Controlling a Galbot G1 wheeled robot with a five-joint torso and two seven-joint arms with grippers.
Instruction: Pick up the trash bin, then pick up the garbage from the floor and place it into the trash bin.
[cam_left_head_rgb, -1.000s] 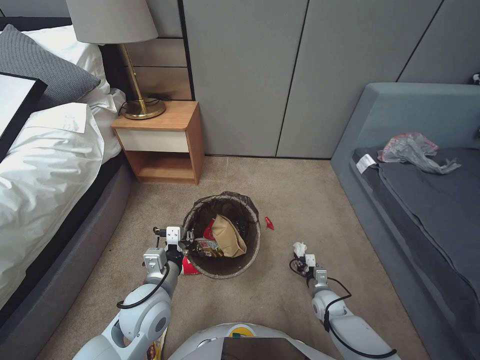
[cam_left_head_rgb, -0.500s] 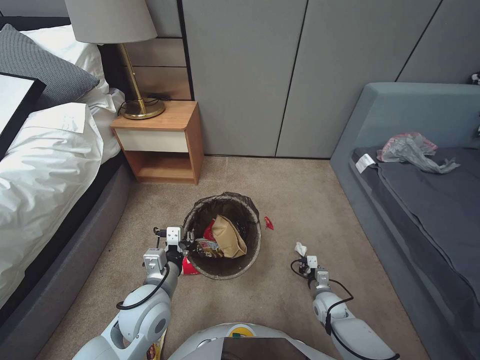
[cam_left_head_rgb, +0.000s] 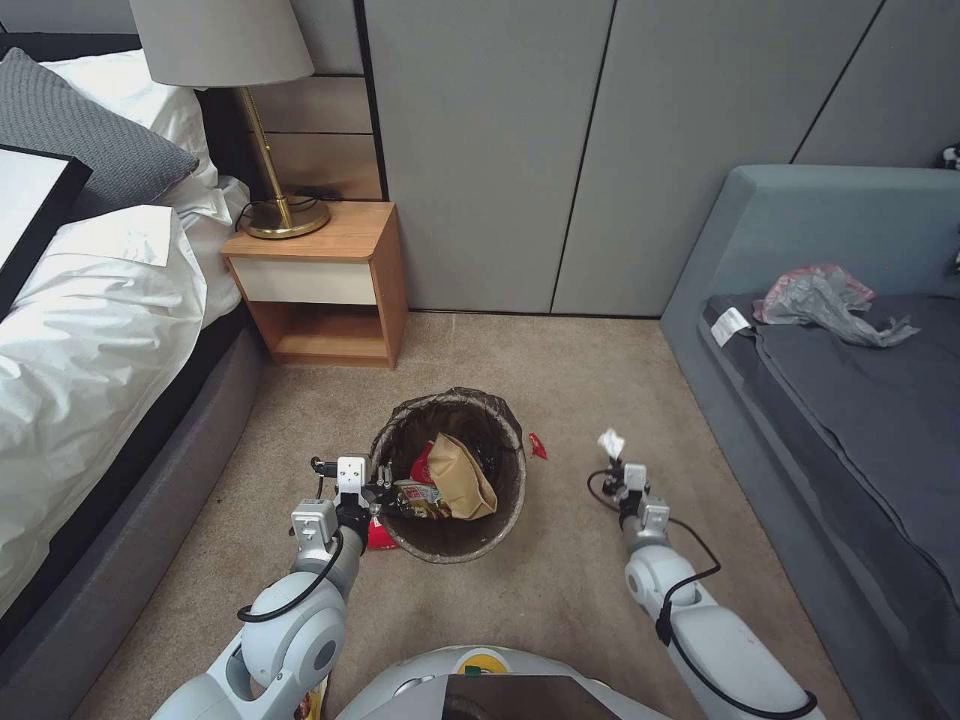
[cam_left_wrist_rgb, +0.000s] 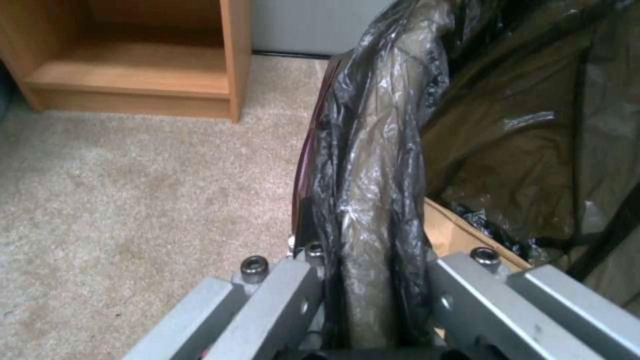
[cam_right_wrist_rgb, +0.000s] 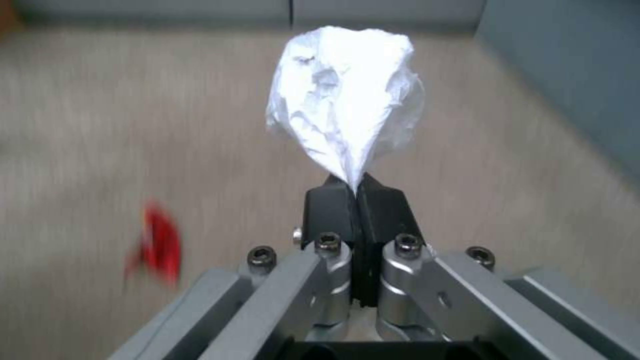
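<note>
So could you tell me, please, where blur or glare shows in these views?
Right wrist view: the carpet and red scrap are streaked, while the tissue stays fairly crisp. Left wrist view: soft, with sheen on the bin liner. Head view: evenly lit.

The trash bin (cam_left_head_rgb: 450, 475) is held up by its rim in the left gripper in front of the nightstand (cam_left_head_rgb: 325, 285), with the bed (cam_left_head_rgb: 90, 330) to its left and the sofa (cam_left_head_rgb: 840, 380) well to its right. Inside the bin lie a paper bag (cam_left_head_rgb: 462, 478) and wrappers (cam_left_head_rgb: 418, 497). A small scrap (cam_left_head_rgb: 538, 447) lies just right of the bin, and the tissue wad (cam_left_head_rgb: 611, 443) is farther right of it.
</note>
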